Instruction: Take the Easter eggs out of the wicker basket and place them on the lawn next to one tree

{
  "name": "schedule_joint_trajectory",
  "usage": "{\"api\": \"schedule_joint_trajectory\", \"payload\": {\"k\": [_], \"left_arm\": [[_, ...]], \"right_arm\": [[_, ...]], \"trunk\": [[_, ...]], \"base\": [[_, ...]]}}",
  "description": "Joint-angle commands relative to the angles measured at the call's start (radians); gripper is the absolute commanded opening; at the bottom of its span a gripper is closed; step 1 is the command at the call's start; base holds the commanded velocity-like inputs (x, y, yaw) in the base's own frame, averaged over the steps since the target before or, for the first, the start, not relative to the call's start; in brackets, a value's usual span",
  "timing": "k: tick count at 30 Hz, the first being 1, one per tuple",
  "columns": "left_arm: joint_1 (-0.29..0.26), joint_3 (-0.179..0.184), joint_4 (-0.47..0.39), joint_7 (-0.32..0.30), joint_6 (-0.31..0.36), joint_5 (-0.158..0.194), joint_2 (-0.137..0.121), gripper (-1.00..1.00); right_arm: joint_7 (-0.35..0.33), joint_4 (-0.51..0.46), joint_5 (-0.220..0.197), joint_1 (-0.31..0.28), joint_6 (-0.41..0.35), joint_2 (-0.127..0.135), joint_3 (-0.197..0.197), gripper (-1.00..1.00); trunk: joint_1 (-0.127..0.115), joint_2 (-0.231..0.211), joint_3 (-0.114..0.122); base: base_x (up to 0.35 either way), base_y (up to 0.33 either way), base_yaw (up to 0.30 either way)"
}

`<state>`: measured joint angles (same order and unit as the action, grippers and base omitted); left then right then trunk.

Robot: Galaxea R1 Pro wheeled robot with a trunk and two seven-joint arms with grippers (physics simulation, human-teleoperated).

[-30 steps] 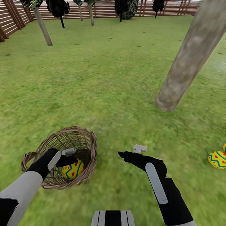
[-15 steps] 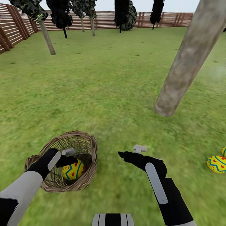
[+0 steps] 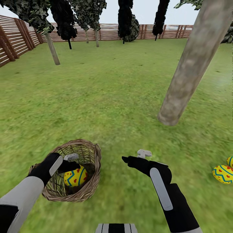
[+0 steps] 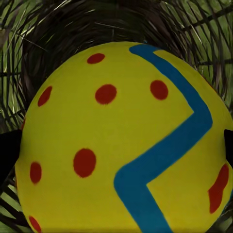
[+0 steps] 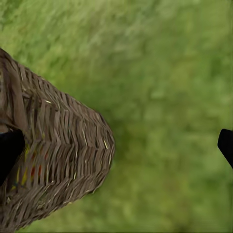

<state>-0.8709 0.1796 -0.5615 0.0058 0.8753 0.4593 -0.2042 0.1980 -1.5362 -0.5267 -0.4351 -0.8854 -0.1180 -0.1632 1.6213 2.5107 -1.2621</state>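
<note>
Head cam tilted up; L gripper [image 3: 72,163] jaws still grip last egg [image 3: 75,176] in wicker basket [image 3: 92,152]. R gripper [image 3: 137,156] jaws open, empty.

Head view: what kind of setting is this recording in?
An outdoor fenced garden, rendered in simulation. A wide green lawn runs back to a brown slatted wooden fence, with dark trees along it and a thick bare trunk standing close by on the right.

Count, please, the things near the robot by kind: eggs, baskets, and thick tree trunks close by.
Easter eggs: 3, one in the basket between the left jaws, two on the lawn at the right, and
Wicker basket: 1
Thick trunk: 1
Total: 5
</note>
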Motion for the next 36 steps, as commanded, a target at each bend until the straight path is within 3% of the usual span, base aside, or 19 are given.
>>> {"api": "schedule_joint_trajectory", "payload": {"k": [1, 36], "left_arm": [[0.0, 0.006, -0.001, 0.0, 0.003, 0.002, -0.001, -1.0], [0.0, 0.008, -0.002, 0.002, 0.034, 0.002, -0.001, -1.0]], "right_arm": [[0.01, -0.001, -0.01, -0.001, -0.003, 0.0, 0.0, 1.0], [0.011, 0.001, -0.01, -0.001, -0.003, 0.0, -0.001, 1.0]], "trunk": [[-0.001, 0.0, 0.003], [-0.016, -0.008, 0.139]], "base": [[0.0, 0.0, 0.0], [-0.022, 0.0, 0.0]]}}
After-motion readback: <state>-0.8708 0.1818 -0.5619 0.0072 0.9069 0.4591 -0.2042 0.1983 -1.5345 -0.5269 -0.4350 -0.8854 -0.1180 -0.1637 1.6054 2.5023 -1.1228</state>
